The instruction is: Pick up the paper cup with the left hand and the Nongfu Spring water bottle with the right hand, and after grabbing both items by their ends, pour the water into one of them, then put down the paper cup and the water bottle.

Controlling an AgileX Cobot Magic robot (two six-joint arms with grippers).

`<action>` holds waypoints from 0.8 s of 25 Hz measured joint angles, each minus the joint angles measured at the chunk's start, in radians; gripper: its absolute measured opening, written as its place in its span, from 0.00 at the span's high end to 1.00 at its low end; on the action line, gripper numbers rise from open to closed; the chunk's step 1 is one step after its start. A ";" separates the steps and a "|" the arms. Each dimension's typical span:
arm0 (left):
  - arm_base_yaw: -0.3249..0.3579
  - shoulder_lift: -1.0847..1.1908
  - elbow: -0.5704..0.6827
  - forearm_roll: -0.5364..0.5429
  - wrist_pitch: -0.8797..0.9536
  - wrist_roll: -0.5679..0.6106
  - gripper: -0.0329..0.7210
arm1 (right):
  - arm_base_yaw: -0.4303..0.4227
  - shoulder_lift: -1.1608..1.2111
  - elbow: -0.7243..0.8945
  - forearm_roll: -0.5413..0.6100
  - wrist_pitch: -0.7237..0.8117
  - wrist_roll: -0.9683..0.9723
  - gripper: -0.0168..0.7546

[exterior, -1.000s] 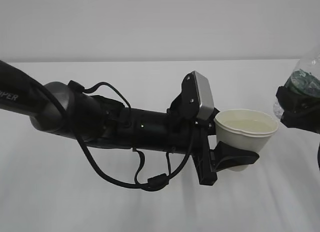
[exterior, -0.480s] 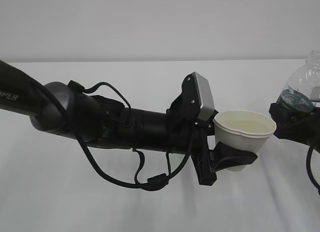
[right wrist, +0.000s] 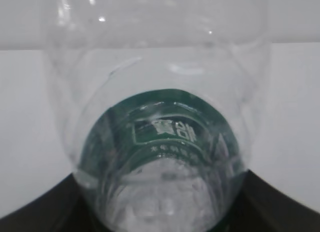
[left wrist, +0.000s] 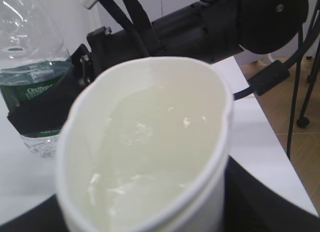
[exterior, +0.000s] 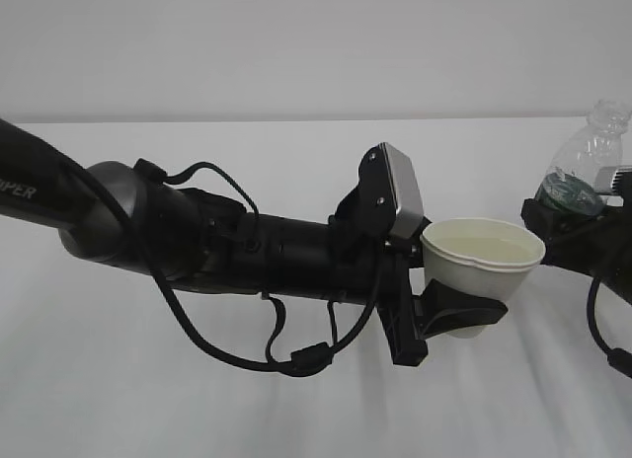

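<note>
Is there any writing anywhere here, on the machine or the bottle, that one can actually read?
"PER": white letters on the left arm, cut off by the picture's edge, so only the end of a word.
Bottle label: white print on dark green, too blurred to read.
Paper cup: no writing visible.

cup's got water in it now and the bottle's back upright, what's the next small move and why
Probably lower the bottle onto the table and let go. It stands nearly upright in the right gripper, clear of the cup, which already holds water in the left gripper, so pouring looks finished.
</note>
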 joint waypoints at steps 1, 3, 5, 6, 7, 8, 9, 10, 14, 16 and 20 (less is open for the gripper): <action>0.000 0.000 0.000 0.000 0.000 0.000 0.40 | 0.000 0.000 -0.005 0.000 0.000 0.000 0.40; 0.000 0.000 0.000 0.000 0.000 0.000 0.40 | 0.000 0.000 -0.017 0.002 0.000 -0.002 0.40; 0.000 0.000 0.000 0.000 0.000 0.000 0.40 | 0.000 0.004 -0.027 0.001 0.000 -0.002 0.40; 0.000 0.000 0.000 0.000 0.000 0.000 0.40 | 0.000 0.010 -0.036 0.002 -0.002 -0.004 0.40; 0.000 0.000 0.000 0.000 0.000 0.000 0.40 | 0.000 0.020 -0.042 0.002 -0.004 -0.004 0.40; 0.000 0.000 0.000 0.000 0.000 0.000 0.40 | 0.000 0.033 -0.050 0.002 -0.005 -0.006 0.40; 0.000 0.000 0.000 0.000 0.000 0.000 0.40 | 0.000 0.044 -0.057 0.002 -0.005 -0.006 0.40; 0.000 0.000 0.000 0.000 0.000 0.000 0.40 | 0.000 0.057 -0.063 0.002 -0.005 -0.006 0.40; 0.000 0.000 0.000 0.000 0.000 0.000 0.40 | 0.000 0.091 -0.085 0.002 -0.005 -0.006 0.40; 0.000 0.000 0.000 0.000 0.000 0.000 0.41 | 0.000 0.093 -0.096 0.002 -0.005 -0.006 0.40; 0.000 0.000 0.000 0.000 0.000 0.000 0.41 | 0.000 0.093 -0.119 0.002 -0.005 -0.006 0.40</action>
